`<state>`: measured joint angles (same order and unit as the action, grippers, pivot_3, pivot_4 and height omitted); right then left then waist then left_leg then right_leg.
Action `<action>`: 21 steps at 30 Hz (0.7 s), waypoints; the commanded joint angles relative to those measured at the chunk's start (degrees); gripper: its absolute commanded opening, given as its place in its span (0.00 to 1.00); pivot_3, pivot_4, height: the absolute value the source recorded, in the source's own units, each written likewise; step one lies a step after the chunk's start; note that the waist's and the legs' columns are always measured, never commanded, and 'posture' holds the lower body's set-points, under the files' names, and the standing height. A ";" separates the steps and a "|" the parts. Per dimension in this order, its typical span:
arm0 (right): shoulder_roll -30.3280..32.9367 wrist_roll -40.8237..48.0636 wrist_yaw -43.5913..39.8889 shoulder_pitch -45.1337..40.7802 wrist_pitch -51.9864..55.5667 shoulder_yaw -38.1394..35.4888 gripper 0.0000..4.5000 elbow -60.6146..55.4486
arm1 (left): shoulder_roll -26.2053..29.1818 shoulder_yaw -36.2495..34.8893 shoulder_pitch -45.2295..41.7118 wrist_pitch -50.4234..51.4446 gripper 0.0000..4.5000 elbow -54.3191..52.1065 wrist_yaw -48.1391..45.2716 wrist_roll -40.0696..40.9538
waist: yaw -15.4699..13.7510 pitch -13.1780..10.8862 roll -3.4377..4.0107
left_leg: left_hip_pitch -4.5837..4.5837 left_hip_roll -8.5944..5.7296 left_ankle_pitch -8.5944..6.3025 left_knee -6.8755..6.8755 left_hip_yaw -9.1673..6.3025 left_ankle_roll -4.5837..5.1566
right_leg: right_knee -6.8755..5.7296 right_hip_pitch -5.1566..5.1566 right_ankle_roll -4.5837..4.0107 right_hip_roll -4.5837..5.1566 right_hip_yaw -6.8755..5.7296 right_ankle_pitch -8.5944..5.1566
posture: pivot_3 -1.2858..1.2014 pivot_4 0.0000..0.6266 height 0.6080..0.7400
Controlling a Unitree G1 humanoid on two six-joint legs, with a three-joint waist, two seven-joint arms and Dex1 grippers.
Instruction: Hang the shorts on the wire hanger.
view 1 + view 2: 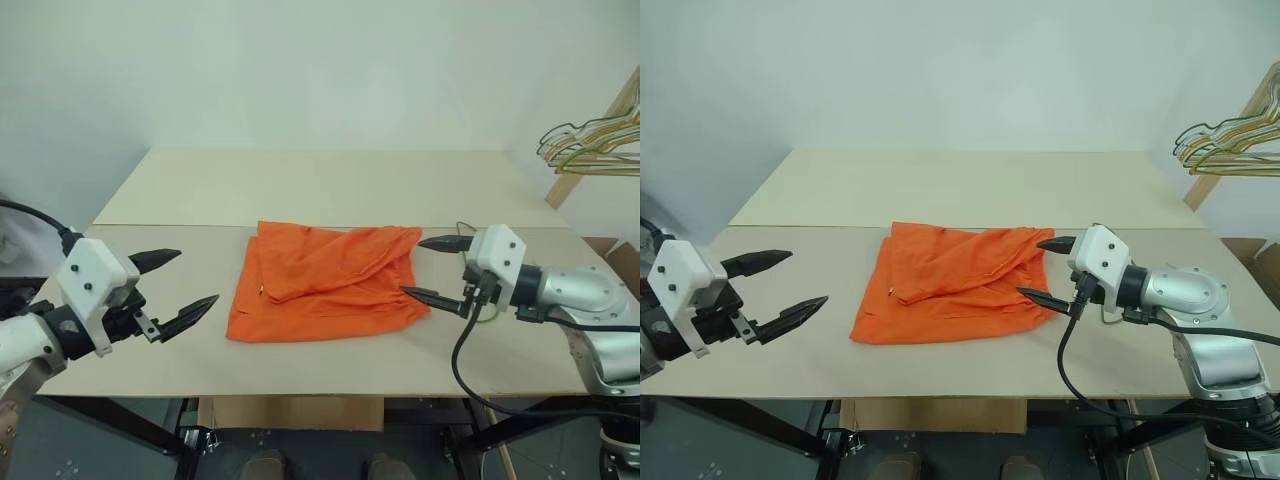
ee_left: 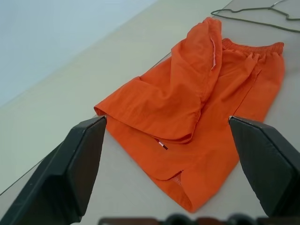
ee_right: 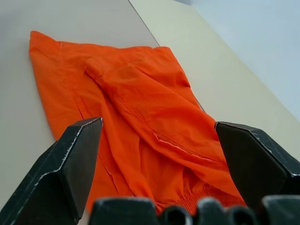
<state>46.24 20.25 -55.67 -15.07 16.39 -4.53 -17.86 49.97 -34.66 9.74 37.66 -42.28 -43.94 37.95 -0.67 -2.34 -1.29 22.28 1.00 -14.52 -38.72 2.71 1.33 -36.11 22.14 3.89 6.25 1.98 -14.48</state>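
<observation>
I see shorts (image 1: 325,280) crumpled mid-tabletop (image 1: 300,190); left end effector (image 1: 180,290) at nine o'clock, wide, empty; right end effector (image 1: 430,270) at three, wide, clear of waistband

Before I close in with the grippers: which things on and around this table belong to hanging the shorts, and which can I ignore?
For the job:
- shorts, lying flat mid-table
- wire hanger, on the table past the waistband
- left gripper and right gripper, both open

Ignore:
- bunch of gold hangers, far right
</observation>
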 commanded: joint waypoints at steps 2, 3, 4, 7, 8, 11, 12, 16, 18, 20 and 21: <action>0.22 0.10 0.24 -0.70 -1.08 -1.01 0.99 -1.20 | 0.21 -0.03 -1.65 -1.46 1.00 -0.07 0.01 0.83 | -0.02 0.00 0.00 | 0.00 0.00 0.00 0.00 0.00 0.00 | 0.00 0.00 0.00 0.00 0.00 0.00 | 0.54 0.00 1.00; 0.22 0.15 0.28 -0.65 -1.04 -1.07 0.99 -1.28 | 0.83 0.20 -1.67 -1.26 1.00 -0.04 -0.42 0.73 | -0.02 0.00 0.00 | 0.00 0.00 0.00 0.00 0.01 0.00 | 0.00 0.00 0.00 0.00 0.00 0.00 | 0.54 0.00 1.00; 0.22 0.17 0.30 -0.64 -1.00 -1.09 0.99 -1.31 | 1.34 0.37 -1.65 -1.12 1.00 -0.01 -0.77 0.58 | -0.02 0.00 0.00 | 0.00 0.00 0.00 0.00 0.01 0.00 | 0.00 -0.01 0.00 0.00 0.00 0.00 | 0.54 0.00 1.00; 0.23 0.03 0.53 -0.60 -1.04 -1.17 0.99 -1.46 | 1.75 0.65 -2.04 -0.77 1.00 0.50 -1.17 1.08 | 0.01 0.00 0.00 | 0.00 -0.01 0.00 0.00 0.01 0.00 | 0.00 0.00 0.00 0.00 0.00 0.00 | 0.54 0.00 1.00; 0.24 0.00 0.63 -0.52 -1.01 -1.21 0.99 -1.58 | 1.84 0.74 -2.13 -0.71 1.00 0.65 -1.30 1.27 | 0.01 0.00 0.00 | 0.00 -0.01 0.00 0.00 0.02 0.00 | 0.01 0.00 0.00 0.00 0.00 0.00 | 0.54 0.00 1.00; 0.86 -0.96 0.21 -0.16 -2.26 -0.95 0.99 -1.83 | 2.59 1.33 -2.94 -0.59 1.00 1.32 -2.73 2.22 | 0.01 0.00 0.00 | 0.00 0.00 0.00 0.00 0.02 0.00 | 0.00 0.00 0.00 0.00 0.00 0.00 | 0.53 0.00 1.00; 1.48 -2.31 -0.58 0.06 -4.21 -0.36 0.99 -1.52 | 2.94 1.65 -3.29 -0.69 1.00 1.64 -3.47 2.45 | 0.02 0.00 0.00 | 0.00 -0.01 0.00 0.00 0.03 0.00 | 0.00 0.00 -0.01 0.00 0.00 0.00 | 0.53 0.00 1.00; 5.59 -13.03 -3.35 0.03 -18.48 3.92 0.99 2.09 | 4.07 2.42 -4.64 -1.20 1.00 3.01 -5.51 3.11 | 0.22 -0.02 0.03 | 0.00 -0.01 0.00 0.00 0.07 0.00 | 0.01 0.01 -0.01 0.00 0.00 -0.01 | 0.52 0.01 1.00; 7.62 -20.78 -1.71 -0.73 -26.16 6.69 0.99 5.38 | 4.15 2.68 -5.08 -0.95 1.00 3.26 -5.28 3.17 | 0.48 -0.02 0.02 | -0.01 0.00 0.00 0.00 0.08 0.00 | 0.03 0.00 -0.01 0.00 0.00 -0.01 | 0.52 0.02 1.00; 8.62 -25.68 -0.65 -1.77 -31.17 8.81 0.99 8.72 | 4.26 2.88 -5.33 -0.86 1.00 3.43 -5.51 3.30 | 0.86 -0.02 0.02 | -0.02 0.00 0.00 0.00 0.09 0.00 | 0.02 -0.01 -0.01 0.00 -0.01 -0.01 | 0.51 0.03 1.00; 8.86 -27.60 -0.41 -2.23 -32.54 9.91 0.99 10.13 | 4.32 2.96 -5.34 -0.87 1.00 3.42 -5.73 3.37 | 1.18 -0.02 0.02 | -0.02 0.00 0.00 0.00 0.09 -0.01 | 0.02 0.00 -0.01 0.00 0.00 -0.01 | 0.51 0.03 1.00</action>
<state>54.06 -4.14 -57.10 -15.81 -12.25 4.91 -8.80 53.51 -31.51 5.31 37.49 -38.71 -49.26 40.64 0.51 -2.36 -1.27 22.26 1.00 -14.52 -38.73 2.81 1.33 -36.10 22.15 3.86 6.25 1.99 -14.50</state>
